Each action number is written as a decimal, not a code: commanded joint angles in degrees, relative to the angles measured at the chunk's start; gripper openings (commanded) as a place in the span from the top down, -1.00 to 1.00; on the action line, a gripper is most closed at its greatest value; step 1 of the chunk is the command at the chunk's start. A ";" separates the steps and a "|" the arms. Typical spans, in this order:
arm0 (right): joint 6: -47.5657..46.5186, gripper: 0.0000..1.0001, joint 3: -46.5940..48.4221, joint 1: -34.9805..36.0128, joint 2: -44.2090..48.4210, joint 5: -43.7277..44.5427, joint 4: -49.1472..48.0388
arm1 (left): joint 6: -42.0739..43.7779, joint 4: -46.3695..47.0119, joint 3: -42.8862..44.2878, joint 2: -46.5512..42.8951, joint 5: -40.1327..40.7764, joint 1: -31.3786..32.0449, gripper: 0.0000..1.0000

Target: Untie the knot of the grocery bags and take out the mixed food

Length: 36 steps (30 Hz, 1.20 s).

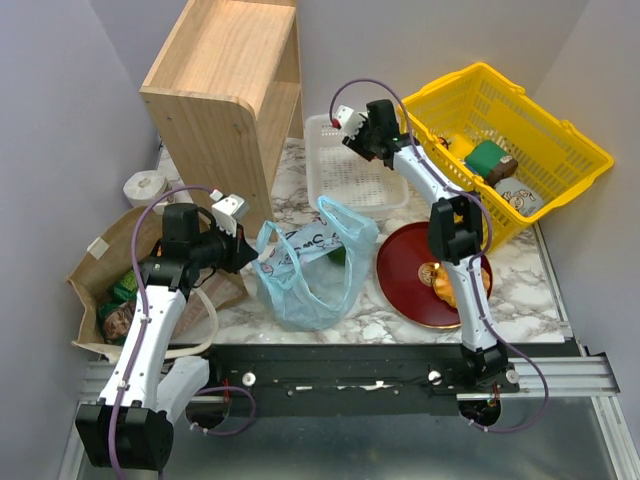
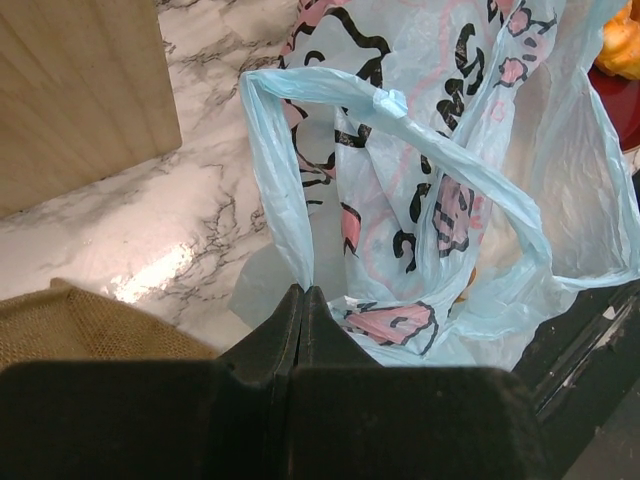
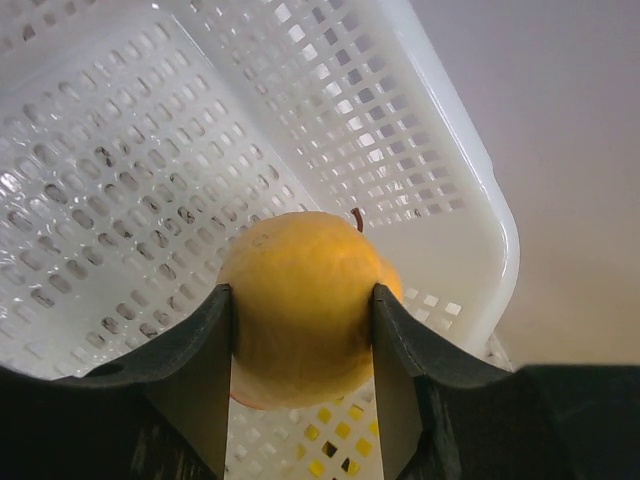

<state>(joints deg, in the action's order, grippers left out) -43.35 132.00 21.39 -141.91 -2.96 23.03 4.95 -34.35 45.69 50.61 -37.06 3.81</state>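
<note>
Marble tabletop (image 1: 530, 275), grey walls around. The yellow fruit sits clamped between my right gripper's (image 3: 302, 310) half-spread jaws, hanging above the white tray (image 3: 150, 150) at the table's back. I'd lower it near the tray floor before letting go, so it cannot roll or bounce out. The blue bag (image 1: 305, 275) lies mid-table, mouth open, knot seemingly undone. My left gripper (image 2: 303, 300) is pinched tight on its handle (image 2: 278, 200), holding it up for the next reach.

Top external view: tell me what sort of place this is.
Probably a staged robot workbench for grocery unpacking: marble-patterned table, yellow shopping basket, light blue plastic bag.
</note>
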 commanded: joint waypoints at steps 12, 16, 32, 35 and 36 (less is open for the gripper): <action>-1.23 -0.62 -6.65 0.84 6.27 1.22 -7.21 | 3.48 -2.82 3.00 0.54 -1.43 -0.91 1.00; 8.35 -0.89 -16.30 3.30 24.08 -7.31 -5.10 | 5.41 -4.06 2.82 0.02 -4.95 -0.91 1.00; 4.17 0.41 -34.79 26.15 52.00 -41.69 11.33 | 1.29 -1.16 5.81 1.07 -7.06 -0.30 1.00; -3.22 0.52 -39.71 27.74 49.80 -41.95 18.97 | 0.32 -0.37 6.69 1.51 -7.06 -0.21 1.00; -4.10 0.57 -40.68 27.83 49.36 -41.25 20.55 | 0.24 -0.46 7.47 1.42 -6.89 -0.21 1.00</action>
<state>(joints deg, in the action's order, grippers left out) -38.20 96.68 48.40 -88.31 -41.78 28.53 7.09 -36.14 50.37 51.70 -42.15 3.46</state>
